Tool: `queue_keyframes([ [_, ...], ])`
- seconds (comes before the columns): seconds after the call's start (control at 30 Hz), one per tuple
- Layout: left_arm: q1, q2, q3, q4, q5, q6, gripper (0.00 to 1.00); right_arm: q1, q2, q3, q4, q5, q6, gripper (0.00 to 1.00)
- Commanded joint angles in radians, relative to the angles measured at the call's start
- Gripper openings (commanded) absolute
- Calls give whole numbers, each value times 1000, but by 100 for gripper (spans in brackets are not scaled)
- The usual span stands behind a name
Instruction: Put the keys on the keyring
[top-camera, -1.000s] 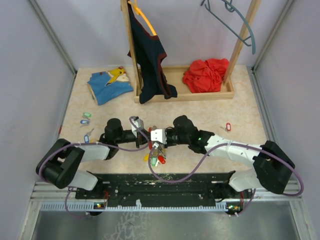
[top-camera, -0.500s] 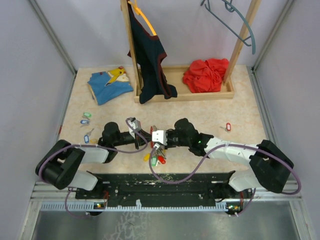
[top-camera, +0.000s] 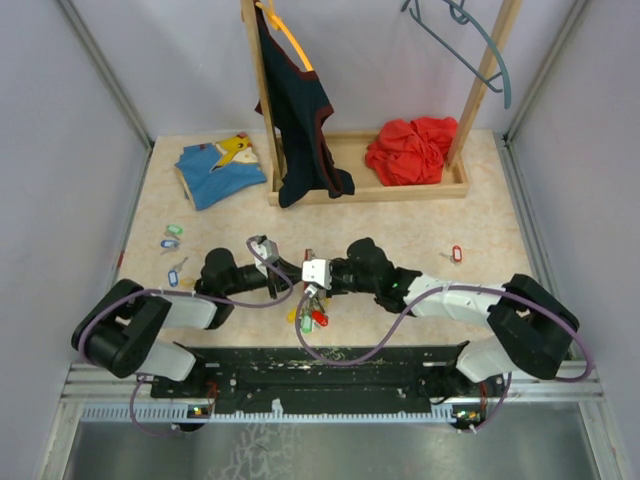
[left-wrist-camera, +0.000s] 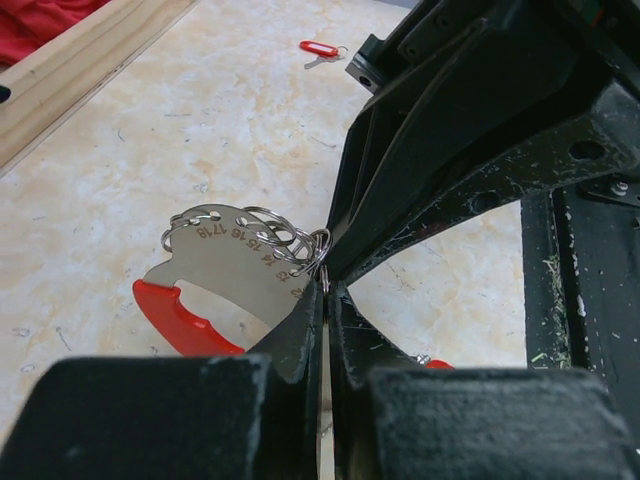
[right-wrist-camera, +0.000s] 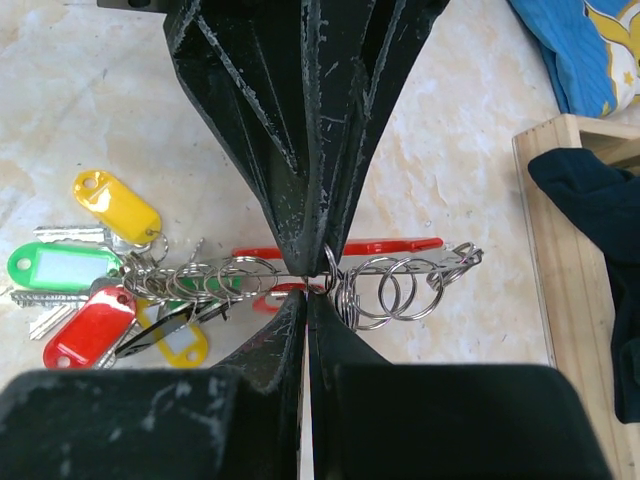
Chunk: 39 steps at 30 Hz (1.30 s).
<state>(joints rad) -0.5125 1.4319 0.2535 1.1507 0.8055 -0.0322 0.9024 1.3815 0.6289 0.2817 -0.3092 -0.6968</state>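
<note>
Black-jointed, white-linked left arm (top-camera: 185, 308) and right arm (top-camera: 460, 298) are trailing purple cables (top-camera: 340, 362) toward six o'clock, scuffed black fingers (right-wrist-camera: 250, 410) showing pale scratches.

Bright even overhead light, soft faint shadows, table (left-wrist-camera: 200, 150) sharp in wrist views, near fingers (left-wrist-camera: 290, 350) dark and blurred

Left wrist view: left gripper (left-wrist-camera: 325, 290) own fingers blurred in near foreground, covering near part of numbered metal plate (left-wrist-camera: 235, 265); red handle (left-wrist-camera: 175, 315) partly hidden. Ring, not plate, sits at pinch. Red cloth (left-wrist-camera: 40, 12) cut by top-left corner.
Right wrist view: right gripper (right-wrist-camera: 318, 290) fingers hide plate middle; silver key blades (right-wrist-camera: 38, 300) just inside left edge; blue cloth (right-wrist-camera: 580, 50) cut top-right.
Top view: fingertip contact hidden under wrists; loose keys (top-camera: 171, 231) at left too small for detail; hanger (top-camera: 504, 88) cut by top edge.
</note>
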Motion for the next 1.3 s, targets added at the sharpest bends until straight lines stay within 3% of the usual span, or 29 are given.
queue_keyframes([
  [0.0,-3,-55,8,10,-62,20,15,21,-37,26,8,35,12,0],
  [0.1,-3,-90,-6,-17,-126,30,34,3,-29,54,-14,70,35,0],
  [0.33,5,-208,-58,-81,-405,1,60,-77,71,185,-59,163,158,0],
  [0.57,23,-314,-76,-186,-644,-42,69,-212,188,294,-101,376,409,0],
  [0.8,54,-368,-64,-283,-737,-103,73,-355,242,297,-161,531,680,0],
  [0.93,65,-415,-54,-348,-777,-149,98,-396,253,288,-253,618,805,0],
  [1.0,70,-450,-46,-395,-802,-173,100,-405,230,261,-266,629,855,0],
  [1.27,70,-669,16,-718,-998,-372,100,-409,0,116,-276,590,960,27],
])
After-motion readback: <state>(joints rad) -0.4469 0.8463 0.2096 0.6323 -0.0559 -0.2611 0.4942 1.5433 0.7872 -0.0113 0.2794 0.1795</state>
